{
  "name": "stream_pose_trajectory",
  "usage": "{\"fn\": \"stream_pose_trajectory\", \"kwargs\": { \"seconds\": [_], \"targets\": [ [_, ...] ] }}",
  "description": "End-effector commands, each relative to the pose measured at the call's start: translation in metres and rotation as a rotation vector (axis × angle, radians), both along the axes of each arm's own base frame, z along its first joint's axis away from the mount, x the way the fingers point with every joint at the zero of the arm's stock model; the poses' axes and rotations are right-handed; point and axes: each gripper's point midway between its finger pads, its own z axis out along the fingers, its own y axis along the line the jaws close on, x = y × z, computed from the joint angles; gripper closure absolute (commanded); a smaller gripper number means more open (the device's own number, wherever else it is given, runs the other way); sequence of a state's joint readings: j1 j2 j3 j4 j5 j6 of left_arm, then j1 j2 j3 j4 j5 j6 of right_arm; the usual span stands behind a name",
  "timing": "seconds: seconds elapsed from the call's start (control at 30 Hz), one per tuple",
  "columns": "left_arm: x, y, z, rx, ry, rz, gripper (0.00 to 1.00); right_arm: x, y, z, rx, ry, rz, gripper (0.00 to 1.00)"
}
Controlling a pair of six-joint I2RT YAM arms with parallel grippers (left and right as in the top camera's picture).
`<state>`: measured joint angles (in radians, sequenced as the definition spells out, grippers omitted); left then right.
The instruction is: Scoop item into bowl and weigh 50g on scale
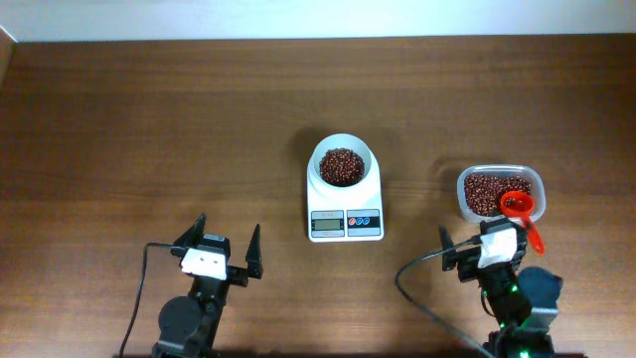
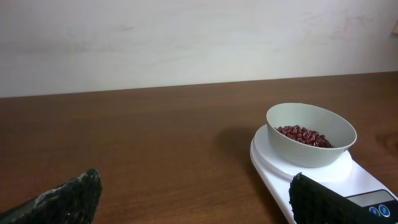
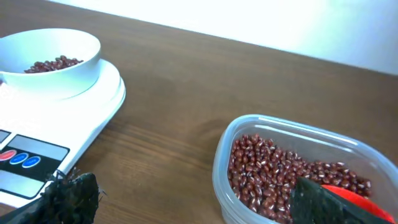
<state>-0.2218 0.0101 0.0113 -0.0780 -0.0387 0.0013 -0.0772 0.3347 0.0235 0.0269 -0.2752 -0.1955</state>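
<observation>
Likely a robotics lab bench: a bare dark wooden tabletop (image 1: 149, 129) against a plain white wall (image 2: 186, 37), with a left arm (image 1: 191, 316) and right arm (image 1: 517, 298) mounted at its near edge.

One scale (image 1: 316, 202) was counted, and one white bowl (image 1: 344, 142) on it. One clear plastic container (image 1: 535, 183) and one red scoop (image 1: 519, 206) were seen. Two heaps of red-brown beans were found, one in the bowl (image 1: 342, 166) and one in the container (image 1: 480, 194); the single beans were too many and too small to be counted. Two grippers were counted, the left gripper (image 1: 230, 227) and the right gripper (image 1: 485, 235), over one wooden table (image 1: 119, 119).
</observation>
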Motion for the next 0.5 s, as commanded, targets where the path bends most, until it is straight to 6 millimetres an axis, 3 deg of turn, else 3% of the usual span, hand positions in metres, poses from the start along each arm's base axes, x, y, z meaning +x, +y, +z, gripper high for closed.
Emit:
{"fn": "stream_pose_trajectory", "kwargs": {
  "seconds": [0.0, 0.27, 0.47],
  "targets": [
    [0.0, 0.003, -0.001, 0.016, -0.002, 0.013, 0.01, -0.002, -0.009, 0.008, -0.051, -0.061, -0.087, 0.01],
    [0.0, 0.003, -0.001, 0.016, -0.002, 0.013, 0.01, -0.009, -0.026, 0.041, -0.067, -0.205, -0.197, 0.01],
    [0.0, 0.003, -0.001, 0.016, -0.002, 0.013, 0.01, -0.009, -0.027, 0.041, -0.069, -0.205, -0.205, 0.01]
  ]
}}
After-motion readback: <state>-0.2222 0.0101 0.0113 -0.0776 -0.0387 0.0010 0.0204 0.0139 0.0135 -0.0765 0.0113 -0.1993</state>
